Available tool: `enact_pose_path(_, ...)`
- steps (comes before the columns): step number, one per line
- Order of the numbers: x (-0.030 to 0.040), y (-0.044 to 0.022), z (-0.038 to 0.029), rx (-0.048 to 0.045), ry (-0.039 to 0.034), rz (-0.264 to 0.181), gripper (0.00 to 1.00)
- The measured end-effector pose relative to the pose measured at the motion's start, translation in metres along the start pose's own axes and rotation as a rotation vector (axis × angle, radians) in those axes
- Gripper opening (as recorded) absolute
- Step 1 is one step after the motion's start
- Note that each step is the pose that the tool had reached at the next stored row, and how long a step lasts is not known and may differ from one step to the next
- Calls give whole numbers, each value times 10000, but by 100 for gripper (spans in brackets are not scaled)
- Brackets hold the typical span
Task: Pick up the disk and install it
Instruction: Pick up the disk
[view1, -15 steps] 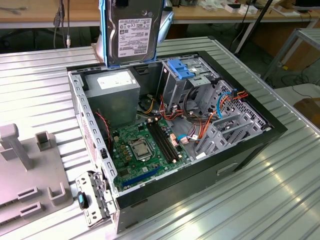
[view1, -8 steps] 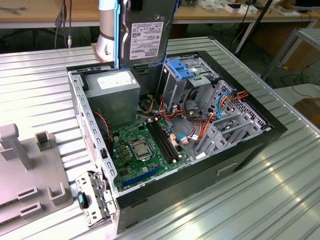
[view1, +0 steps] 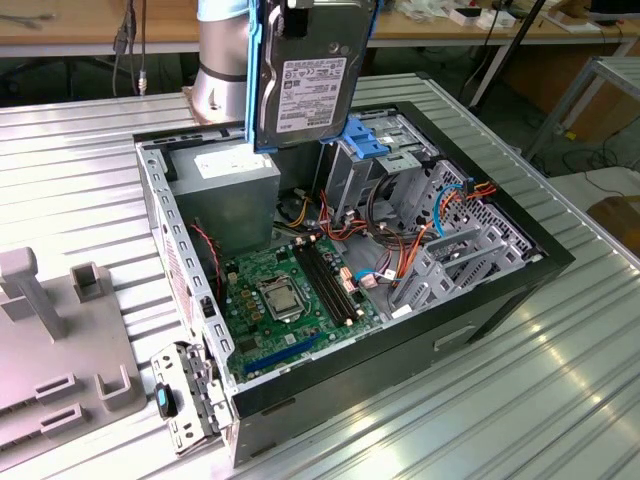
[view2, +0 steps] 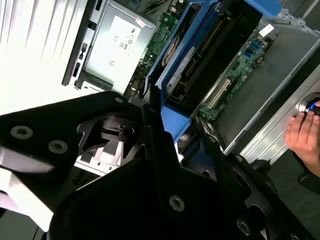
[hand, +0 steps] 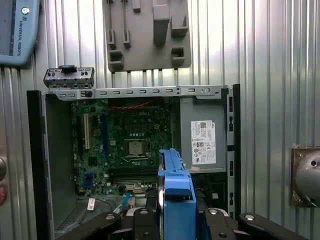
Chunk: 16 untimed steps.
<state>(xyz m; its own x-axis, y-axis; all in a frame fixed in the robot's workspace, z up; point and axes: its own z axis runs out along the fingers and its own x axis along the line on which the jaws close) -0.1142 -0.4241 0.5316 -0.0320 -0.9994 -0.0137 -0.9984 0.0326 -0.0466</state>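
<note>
Disk (view1: 308, 75) in its blue carrier, upright in mid-air above the power supply (view1: 225, 185) end of the open computer case (view1: 500, 290), gripper (hand: 177, 215) clamped on disk, case on ribbed metal table (view1: 500, 410)

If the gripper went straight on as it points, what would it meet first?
The gripper carries a blue-framed dark grey disk leading down into the open black computer case: probably the green motherboard beside the grey power supply; depth is unclear.

Blue-framed grey disk (view1: 310, 80) hangs upright above the open case (view1: 400, 365).
</note>
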Motion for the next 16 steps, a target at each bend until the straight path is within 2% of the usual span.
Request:
enact_pose_path(1, 24, -8, 2, -26, -1, 1, 37)
enact_pose_path(3, 38, -75, 19, -108, 4, 4, 37)
enact_pose_path(4, 38, -100, 28, -117, 3, 4, 37)
enact_pose_path(6, 35, -220, 53, -125, 4, 6, 37)
enact_pose_path(8, 41, -282, 68, -122, 1, 6, 37)
enact_pose_path(10, 85, -308, 78, -124, 3, 8, 37)
enact_pose_path(13, 190, -325, 92, -124, 4, 7, 37)
enact_pose_path(15, 287, -337, 107, -123, 2, 7, 37)
enact_pose_path(16, 287, -337, 107, -123, 2, 8, 37)
